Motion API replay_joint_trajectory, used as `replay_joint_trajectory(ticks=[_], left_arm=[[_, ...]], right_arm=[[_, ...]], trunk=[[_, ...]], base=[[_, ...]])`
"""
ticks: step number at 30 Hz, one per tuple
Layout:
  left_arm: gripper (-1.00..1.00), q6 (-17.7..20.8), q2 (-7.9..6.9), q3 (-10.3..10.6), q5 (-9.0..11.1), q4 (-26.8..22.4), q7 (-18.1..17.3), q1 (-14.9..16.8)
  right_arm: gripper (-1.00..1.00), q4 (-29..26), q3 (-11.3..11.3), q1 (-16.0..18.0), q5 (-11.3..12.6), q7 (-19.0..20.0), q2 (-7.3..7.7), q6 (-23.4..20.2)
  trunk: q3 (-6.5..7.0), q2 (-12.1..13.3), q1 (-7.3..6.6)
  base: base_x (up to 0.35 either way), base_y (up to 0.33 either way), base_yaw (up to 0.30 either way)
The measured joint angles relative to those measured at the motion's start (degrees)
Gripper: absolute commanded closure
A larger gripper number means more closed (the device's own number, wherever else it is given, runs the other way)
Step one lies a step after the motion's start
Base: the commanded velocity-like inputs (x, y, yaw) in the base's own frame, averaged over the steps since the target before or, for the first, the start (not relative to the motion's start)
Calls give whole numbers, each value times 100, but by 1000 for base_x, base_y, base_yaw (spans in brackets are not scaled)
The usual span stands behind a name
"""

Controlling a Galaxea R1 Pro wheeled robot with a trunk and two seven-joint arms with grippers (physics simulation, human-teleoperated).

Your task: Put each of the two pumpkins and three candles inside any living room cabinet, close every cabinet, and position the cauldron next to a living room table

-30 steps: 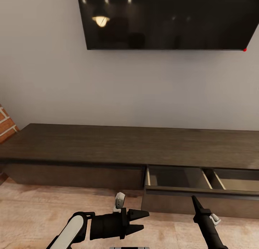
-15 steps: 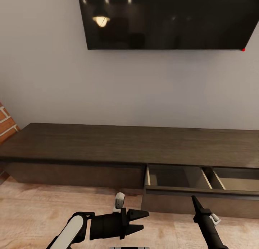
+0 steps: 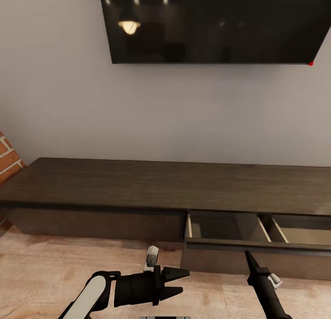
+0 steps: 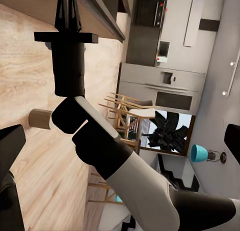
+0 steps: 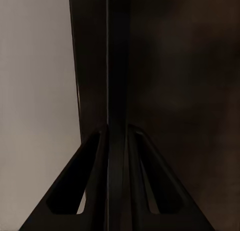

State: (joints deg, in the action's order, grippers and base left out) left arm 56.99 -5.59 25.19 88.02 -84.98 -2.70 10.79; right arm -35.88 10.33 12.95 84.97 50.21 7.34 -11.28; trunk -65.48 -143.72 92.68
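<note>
A long dark-brown cabinet (image 3: pixel 161 185) spans the middle of the head view, under a wall-mounted television (image 3: pixel 211 24). At lower right its drawer (image 3: pixel 239 229) stands pulled out, showing pale insides. The right gripper (image 3: pixel 248 256), fingers pressed together, points at the drawer front. At lower centre, the left gripper (image 3: pixel 181 282) hangs released over the wooden floor (image 3: pixel 41 268), holding nothing.

left tool (image 3: pixel 179 282) fingers spread, pointing right, right tool (image 3: pixel 248 257) closed, pointing forward
</note>
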Motion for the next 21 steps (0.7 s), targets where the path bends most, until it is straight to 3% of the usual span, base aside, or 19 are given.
replay_joint_trajectory(ticks=[17, 21], left_arm=[[-100, 0, 0, 4, 0, 0, -1, 0], [-100, 0, 0, 3, 1, 0, -1, 0]], right_arm=[[100, -5, 19, 0, -59, -3, 10, -11], [100, -33, 15, -2, -56, -46, 10, -13]], trunk=[[0, 0, 0], [0, 0, 2]], base=[[0, 0, 0], [-160, 0, 0]])
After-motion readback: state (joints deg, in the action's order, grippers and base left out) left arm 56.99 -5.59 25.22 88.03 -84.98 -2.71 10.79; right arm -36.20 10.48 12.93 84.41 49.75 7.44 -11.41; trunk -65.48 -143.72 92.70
